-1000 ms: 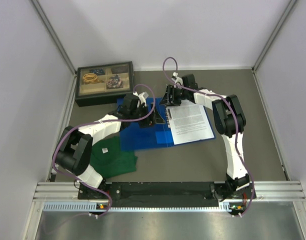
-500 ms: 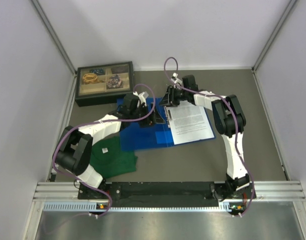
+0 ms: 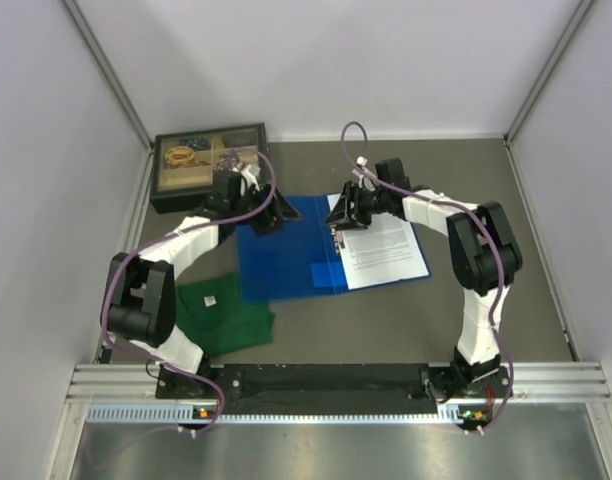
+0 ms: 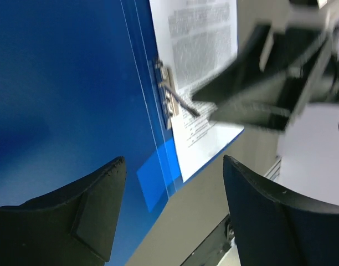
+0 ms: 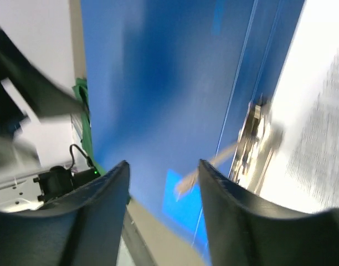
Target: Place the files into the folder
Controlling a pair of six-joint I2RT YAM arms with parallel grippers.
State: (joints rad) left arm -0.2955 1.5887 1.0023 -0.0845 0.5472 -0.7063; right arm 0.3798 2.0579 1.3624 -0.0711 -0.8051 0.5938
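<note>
The left tool (image 4: 174, 166) is held over the far left part of the folder (image 3: 286, 250), its jaws spread wide with nothing between them. The folder lies open and flat at the middle of the desk (image 3: 486, 310), and the files (image 3: 386, 245) are laid on its right leaf, just right of the metal rings (image 4: 167, 100) (whether the sheets are threaded on the rings cannot be told). The right tool (image 5: 164, 166) is poised at the far end of the rings, its jaws partly apart and nothing gripped.

The files are judged light, thin and floppy, apt to slide over one another, so they are best pinched at a free edge or pressed flat. The folder's plastic leaves are judged stiff, smooth and rather slippery. The left leaf would be taken at its free left edge and swung over.

Dense black print is seen on the top sheet, but no word can be read. A paler blue patch (image 3: 326, 272) near the spine bears no legible writing.
</note>
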